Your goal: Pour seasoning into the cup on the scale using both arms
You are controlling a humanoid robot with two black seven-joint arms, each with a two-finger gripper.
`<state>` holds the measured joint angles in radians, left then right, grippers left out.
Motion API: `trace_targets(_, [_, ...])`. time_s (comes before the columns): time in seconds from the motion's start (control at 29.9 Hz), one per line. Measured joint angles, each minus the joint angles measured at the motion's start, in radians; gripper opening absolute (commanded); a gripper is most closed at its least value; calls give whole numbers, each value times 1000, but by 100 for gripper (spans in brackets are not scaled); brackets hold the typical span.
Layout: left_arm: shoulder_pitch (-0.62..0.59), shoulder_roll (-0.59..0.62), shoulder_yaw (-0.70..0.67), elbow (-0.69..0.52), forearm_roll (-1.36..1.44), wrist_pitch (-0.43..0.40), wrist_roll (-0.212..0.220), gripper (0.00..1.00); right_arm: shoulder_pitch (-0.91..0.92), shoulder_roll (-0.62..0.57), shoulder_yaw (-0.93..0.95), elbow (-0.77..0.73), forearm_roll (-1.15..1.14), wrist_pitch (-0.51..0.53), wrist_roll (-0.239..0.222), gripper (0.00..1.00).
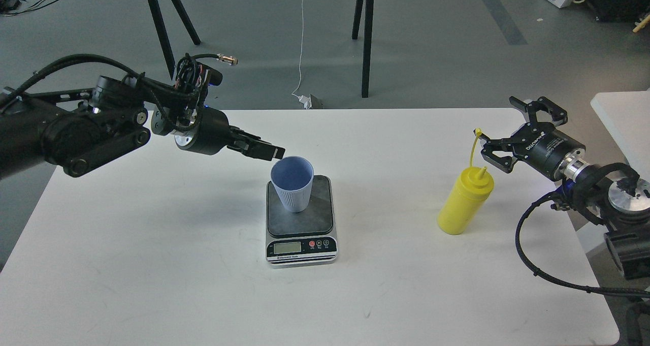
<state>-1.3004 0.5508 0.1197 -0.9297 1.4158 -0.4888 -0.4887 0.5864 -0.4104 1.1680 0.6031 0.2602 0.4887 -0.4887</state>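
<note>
The light blue ribbed cup (292, 188) stands upright on the dark platform of the scale (320, 211), at its back left. My left gripper (273, 153) hovers just above and left of the cup's rim, apart from it, fingers slightly open and empty. The yellow seasoning bottle (464, 203) stands on the white table (152, 264) to the right, its cap strap sticking up. My right gripper (500, 128) is wide open and empty, just right of the bottle's nozzle and not touching it.
A second white table (624, 117) sits at the right edge behind my right arm. A black-legged stand (365, 41) and a white cable (300, 56) are on the floor beyond the table's far edge.
</note>
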Motion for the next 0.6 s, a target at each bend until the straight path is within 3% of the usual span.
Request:
trace_targets(0.13, [-14,53,-47,33,-134,0,0,100,40,-46,-7,4,-7,0,0,97])
trace_targets(0.4, [31,76,-110,243,-527,0,0,100,162,-142,42,30,25,0,0,96])
trace_targets(0.6, [73,76,-113,306,-800,0,0,100,73,-226,76,47,306,0,0,96])
